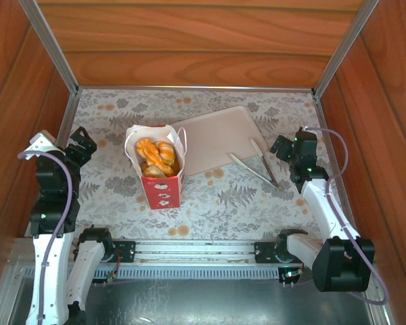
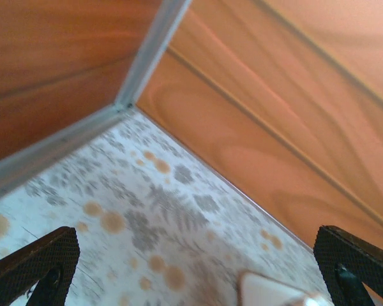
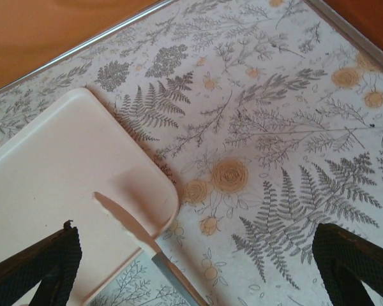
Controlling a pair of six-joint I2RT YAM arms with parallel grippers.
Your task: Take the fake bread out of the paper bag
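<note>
The left hand [image 1: 82, 143] is spread wide and holds nothing. It sits left of the paper bag [image 1: 164, 191], apart from it. The right hand [image 1: 283, 146], equally wide and empty, is well right of the bag. The bag stands upright on the desk [image 1: 257, 203], long axis vertical, mouth up, with the fake bread [image 1: 155, 157] heaped inside.

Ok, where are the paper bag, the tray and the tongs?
paper bag [image 1: 164, 189], top external view, red front wall.
tray [image 1: 213, 139], top external view, bare middle.
tongs [image 1: 264, 162], top external view, one arm.

Golden-orange bread [image 1: 157, 157], red-banded white bag [image 1: 163, 189]
</note>
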